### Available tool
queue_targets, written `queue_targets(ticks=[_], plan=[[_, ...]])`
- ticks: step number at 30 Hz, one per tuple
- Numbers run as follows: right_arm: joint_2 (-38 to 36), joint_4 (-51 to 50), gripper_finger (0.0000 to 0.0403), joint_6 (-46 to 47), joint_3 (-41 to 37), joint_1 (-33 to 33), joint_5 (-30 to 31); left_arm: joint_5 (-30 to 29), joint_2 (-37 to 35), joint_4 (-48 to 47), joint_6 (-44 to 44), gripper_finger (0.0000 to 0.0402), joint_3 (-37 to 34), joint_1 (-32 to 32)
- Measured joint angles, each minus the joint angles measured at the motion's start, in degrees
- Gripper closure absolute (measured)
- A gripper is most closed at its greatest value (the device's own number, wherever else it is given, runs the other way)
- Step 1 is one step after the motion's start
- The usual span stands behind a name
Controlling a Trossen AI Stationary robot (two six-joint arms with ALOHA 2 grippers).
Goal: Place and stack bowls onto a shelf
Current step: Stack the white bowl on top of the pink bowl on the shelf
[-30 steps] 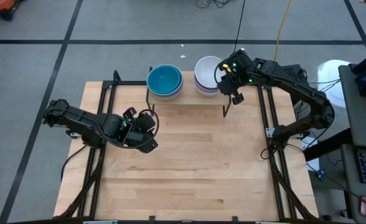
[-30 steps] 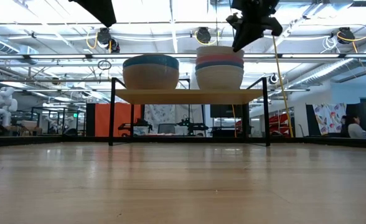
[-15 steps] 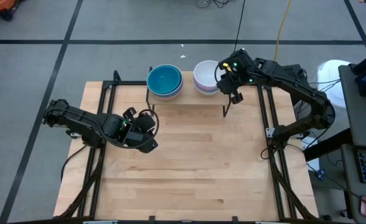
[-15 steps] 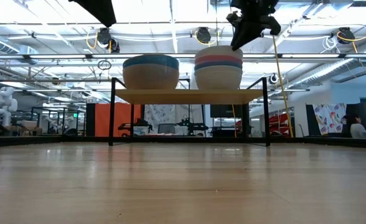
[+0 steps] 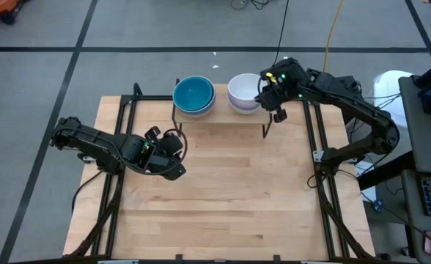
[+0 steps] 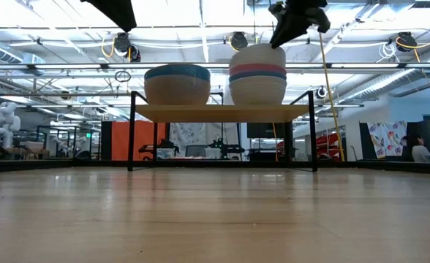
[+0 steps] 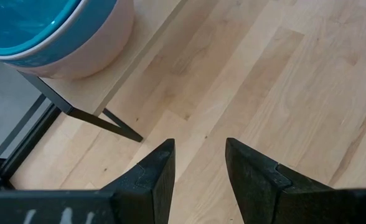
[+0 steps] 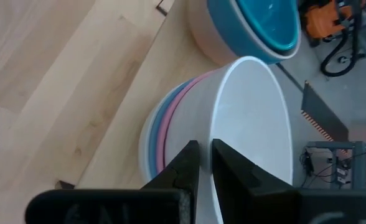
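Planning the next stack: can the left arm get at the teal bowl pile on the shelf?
Probably yes. The left claw is open over bare table, and nothing lies between it and the teal pile; the right claw is at the white pile.

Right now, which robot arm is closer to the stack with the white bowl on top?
The right one. The right gripper is at the white-topped stack's rim on the shelf; the left gripper waits over the table, away from it.
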Motion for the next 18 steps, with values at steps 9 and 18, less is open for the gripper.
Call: queue_targets(ticks=[9,18], plan=[[0.0,1.3,0.0371,3.1,-0.8,0.0,0.1,1.4,0.0,0.0,0.0,0.0254,0.0,0.0],[0.0,1.6,0.0371,3.0,-1.2,-0.1,4.2,2.9,0.0,0.0,0.0,0.0254,0.0,0.0]])
